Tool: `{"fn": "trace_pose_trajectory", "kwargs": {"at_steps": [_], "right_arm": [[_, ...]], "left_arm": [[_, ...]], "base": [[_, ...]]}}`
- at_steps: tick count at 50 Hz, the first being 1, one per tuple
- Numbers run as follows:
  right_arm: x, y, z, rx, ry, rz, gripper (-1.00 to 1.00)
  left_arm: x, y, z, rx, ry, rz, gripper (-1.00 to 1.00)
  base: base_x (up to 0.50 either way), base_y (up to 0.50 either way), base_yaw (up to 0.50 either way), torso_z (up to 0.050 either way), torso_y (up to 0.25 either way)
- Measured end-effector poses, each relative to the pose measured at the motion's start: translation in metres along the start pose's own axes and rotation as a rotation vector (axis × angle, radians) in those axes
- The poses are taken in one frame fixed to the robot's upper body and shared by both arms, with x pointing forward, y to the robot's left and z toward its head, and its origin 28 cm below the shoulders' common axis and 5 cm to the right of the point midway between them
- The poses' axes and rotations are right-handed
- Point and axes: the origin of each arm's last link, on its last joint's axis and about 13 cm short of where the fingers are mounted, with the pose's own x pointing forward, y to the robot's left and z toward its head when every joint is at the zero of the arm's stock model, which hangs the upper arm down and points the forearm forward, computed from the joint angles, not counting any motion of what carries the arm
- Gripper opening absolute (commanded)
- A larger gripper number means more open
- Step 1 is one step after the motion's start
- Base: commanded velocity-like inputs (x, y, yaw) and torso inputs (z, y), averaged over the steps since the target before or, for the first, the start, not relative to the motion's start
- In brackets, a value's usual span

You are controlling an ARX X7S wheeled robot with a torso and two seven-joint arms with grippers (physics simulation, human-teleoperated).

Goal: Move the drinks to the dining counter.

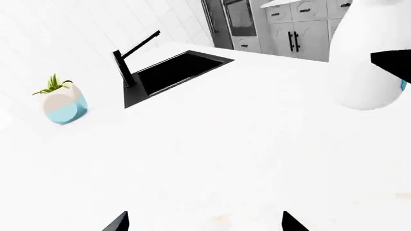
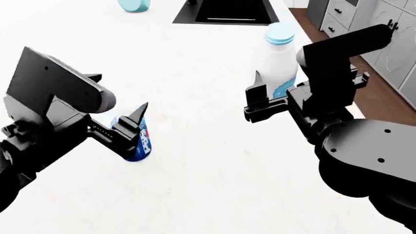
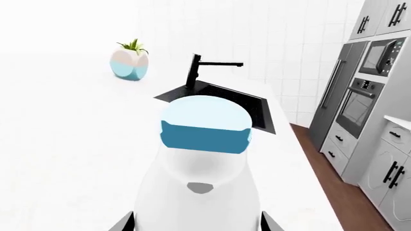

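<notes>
Closest to the robot, the left claw (image 2: pixel 133 127) sits around the small blue Pepsi soda can with a silver top (image 2: pixel 138 145). The can stands on the wide, smooth white surface (image 2: pixel 195 185). Its fingers look spread, one on each side of the can, but I cannot tell if they press on it.

A bit farther on, the right claw (image 2: pixel 258 97) is at the tall white milk bottle with a light-blue cap and label (image 2: pixel 278 61). In the right wrist view the bottle (image 3: pixel 202 163) stands upright between the two fingers. I cannot tell if they squeeze it.

Farthest off are the black sink (image 2: pixel 227 10) with its black tap (image 3: pixel 207 67) and a little plant in a round white and blue pot (image 1: pixel 62 99).

Both drinks seem to be on the dining surface now. I think the next move is to spread the claws wide and pull them back slowly, so that nothing tips over.
</notes>
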Motion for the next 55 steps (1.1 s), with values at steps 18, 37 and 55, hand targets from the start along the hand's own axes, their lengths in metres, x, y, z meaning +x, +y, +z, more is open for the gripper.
{"fn": "trace_pose_trajectory", "kwargs": {"at_steps": [18,37,55], "right_arm": [[0.008,0.011,-0.029,0.042,0.092,0.049,-1.0],[0.015,0.017,-0.045,0.131,0.168,0.08,-1.0],[0.017,0.017,-0.045,0.151,0.176,0.075,-1.0]], "left_arm": [[-0.023,0.005,0.026,-0.078,-0.195,0.03,1.0],[-0.028,0.006,0.029,-0.093,-0.237,0.042,1.0],[-0.029,0.005,0.029,-0.09,-0.24,0.044,1.0]], "base": [[0.0,0.0,0.0,0.0,0.0],[0.0,0.0,0.0,0.0,0.001],[0.0,0.0,0.0,0.0,0.0]]}}
